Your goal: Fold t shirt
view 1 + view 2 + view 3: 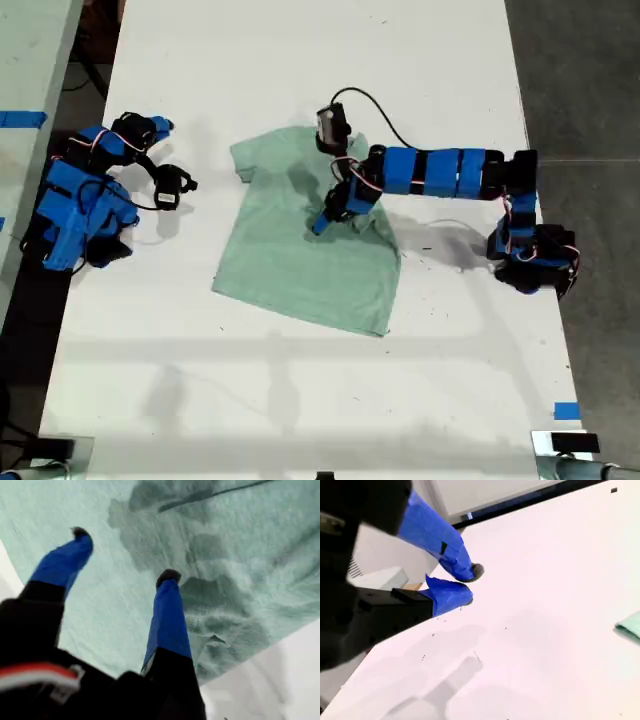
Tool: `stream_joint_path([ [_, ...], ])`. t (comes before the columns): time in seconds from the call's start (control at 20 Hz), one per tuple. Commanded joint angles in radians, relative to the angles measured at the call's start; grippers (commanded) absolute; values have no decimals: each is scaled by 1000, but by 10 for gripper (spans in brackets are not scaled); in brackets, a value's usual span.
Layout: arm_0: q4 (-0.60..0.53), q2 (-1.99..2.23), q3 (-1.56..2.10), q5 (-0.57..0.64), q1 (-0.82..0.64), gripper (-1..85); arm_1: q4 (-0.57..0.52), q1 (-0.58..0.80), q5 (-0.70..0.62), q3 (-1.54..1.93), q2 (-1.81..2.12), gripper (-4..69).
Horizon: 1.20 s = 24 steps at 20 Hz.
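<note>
Plain pale mint-green cotton t shirt (300, 250), mid-table: light, limp, wrinkles readily; best pinched at hem or sleeve edge. My first gripper (122, 555), jaws open, over cloth; my second gripper (465, 584), jaws nearly closed, empty.

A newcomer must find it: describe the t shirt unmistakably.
On the white table, look mid-table under the outstretched blue arm, whose open first gripper hangs over it. The t shirt is the only cloth: pale mint green, plain, spread flat.

Arm shells: ours are bright blue printed segments joined by black servo blocks.
Cables: thin black leads loop off our wrists; red-and-white wires show at the joints.
My first tool (122, 555): blue fingers, black tips.
My second tool (470, 584): blue, one grey-tipped finger.
</note>
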Motion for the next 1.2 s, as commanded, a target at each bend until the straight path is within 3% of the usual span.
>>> stream_joint_path([
  [0.0, 3, 0, 38, -5, -9, 26, 98, 66, 0, -37, 215, 366],
  [0.15, 3, 0, 38, -5, -11, 26, 173, 178, 67, 244, 617, 295],
  [0.25, 3, 0, 38, -5, -11, 26, 115, 202, 169, 578, 954, 64],
  [0.3, 3, 0, 38, -5, -9, 26, 26, 184, 216, 790, 1137, 23],
  [0.4, 3, 0, 38, -5, -9, 26, -195, 121, 270, 1221, 1488, 23],
  [0.45, 3, 0, 38, -5, -9, 26, -295, 103, 227, 1413, 1632, 23],
  [0.5, 3, 0, 38, -5, -14, 26, -328, 89, 204, 1565, 1755, 23],
  [0.6, 3, 0, 38, -5, -41, 26, -299, 67, 184, 1779, 2025, 20],
  [0.7, 3, 0, 38, 18, -92, 25, -132, 71, 236, 1921, 2266, 23],
  [0.8, -3, 2, 38, 213, -172, 24, -87, 37, 239, 1999, 2260, 118],
  [0.85, -8, 3, 38, 233, -175, 26, -43, 35, 249, 1997, 2250, 114],
  [0.95, -8, 5, 38, 232, -173, 23, -40, 40, -89, 1996, 2252, 109],
  [1.15, -6, 5, 38, 225, -170, 23, -38, 41, -124, 1996, 2253, 93],
])
